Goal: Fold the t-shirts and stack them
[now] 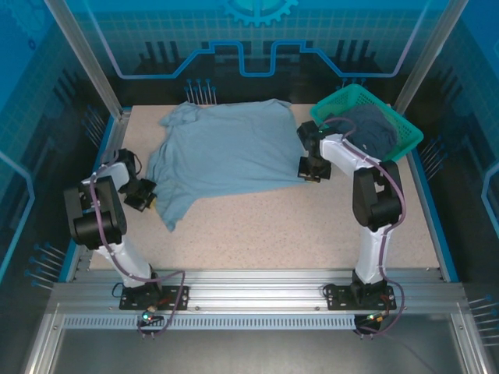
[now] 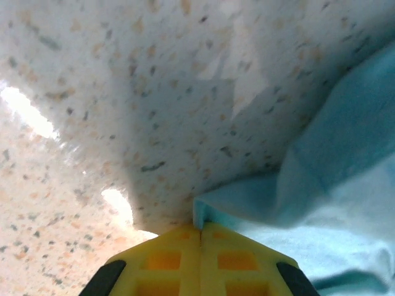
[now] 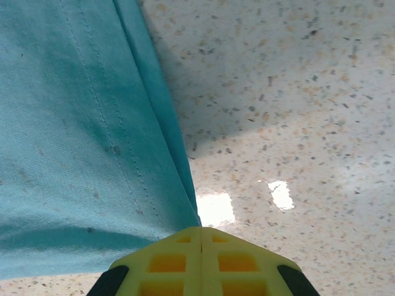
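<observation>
top view, pale blue t-shirt [image 1: 226, 152]: spread mostly flat on the speckled surface [image 1: 273, 226], rear centre, left side rumpled
top view, darker t-shirt [image 1: 374, 128]: bunched inside the teal-green mesh basket [image 1: 341, 99], rear right corner
top view, left tool [image 1: 148, 196]: low at the pale shirt's lower left edge
top view, right tool [image 1: 310, 170]: low at the shirt's right edge, just in front of the basket
left wrist, left tool [image 2: 200, 229]: yellow fingers [image 2: 173, 259] clenched, a folded cloth edge of the pale blue t-shirt [image 2: 345, 185] caught at the tips; surface [image 2: 123, 92] beyond
right wrist, right tool [image 3: 202, 231]: clenched, grasping the stitched hem of the pale blue t-shirt [image 3: 74, 135]; bare surface [image 3: 296, 92] to the right
</observation>
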You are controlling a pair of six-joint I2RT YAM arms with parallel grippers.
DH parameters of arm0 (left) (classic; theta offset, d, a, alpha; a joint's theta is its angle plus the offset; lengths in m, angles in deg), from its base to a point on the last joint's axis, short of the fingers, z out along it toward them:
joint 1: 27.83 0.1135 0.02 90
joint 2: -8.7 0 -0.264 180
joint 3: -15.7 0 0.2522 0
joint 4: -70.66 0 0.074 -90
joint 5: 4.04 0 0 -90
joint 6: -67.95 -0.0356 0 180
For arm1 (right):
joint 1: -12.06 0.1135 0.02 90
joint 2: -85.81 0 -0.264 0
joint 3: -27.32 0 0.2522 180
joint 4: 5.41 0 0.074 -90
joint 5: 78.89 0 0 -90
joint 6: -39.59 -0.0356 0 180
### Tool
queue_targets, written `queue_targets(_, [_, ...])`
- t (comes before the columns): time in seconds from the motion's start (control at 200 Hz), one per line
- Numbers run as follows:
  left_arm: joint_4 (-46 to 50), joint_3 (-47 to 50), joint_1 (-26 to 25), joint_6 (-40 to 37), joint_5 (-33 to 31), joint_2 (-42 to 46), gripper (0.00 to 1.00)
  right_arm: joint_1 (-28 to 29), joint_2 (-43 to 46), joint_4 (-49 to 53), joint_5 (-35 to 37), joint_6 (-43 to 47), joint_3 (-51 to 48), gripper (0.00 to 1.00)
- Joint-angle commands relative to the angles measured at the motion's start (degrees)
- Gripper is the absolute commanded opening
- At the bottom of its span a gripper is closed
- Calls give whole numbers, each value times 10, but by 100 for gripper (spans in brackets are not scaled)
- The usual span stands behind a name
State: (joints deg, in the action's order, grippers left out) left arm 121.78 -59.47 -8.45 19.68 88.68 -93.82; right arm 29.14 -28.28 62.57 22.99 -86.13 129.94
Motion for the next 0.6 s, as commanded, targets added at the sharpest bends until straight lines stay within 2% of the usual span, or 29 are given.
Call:
queue_targets(0.0, [-11, -28, 2, -27, -58, -16, 0, -21, 24, 27, 25, 17, -14, 0])
queue_targets(0.195, [13, -83, 5, -82, -95, -20, 0, -29, 12, 37, 41, 41, -6, 0])
queue_targets(0.29, [-1, -93, 6, -101, -50, -31, 0, -29, -1, 40, 36, 47, 8, 0])
queue_targets(0.355, [13, -101, 4, -105, -27, -44, 12, -28, -9, 43, 35, 48, 17, 0])
queue_targets(0.42, [30, -96, -1, -102, -23, -38, 35, -28, -13, 43, 33, 51, 25, 0])
queue_targets(0.47, [35, -77, -5, -95, -36, -13, 45, -28, -16, 46, 34, 54, 33, 0])
queue_targets(0.525, [43, -44, -15, -81, -56, 29, 52, -28, -17, 48, 35, 60, 39, 0])
queue_targets(0.595, [60, -5, -29, -61, -71, 81, 54, -29, -17, 50, 41, 67, 41, 0])
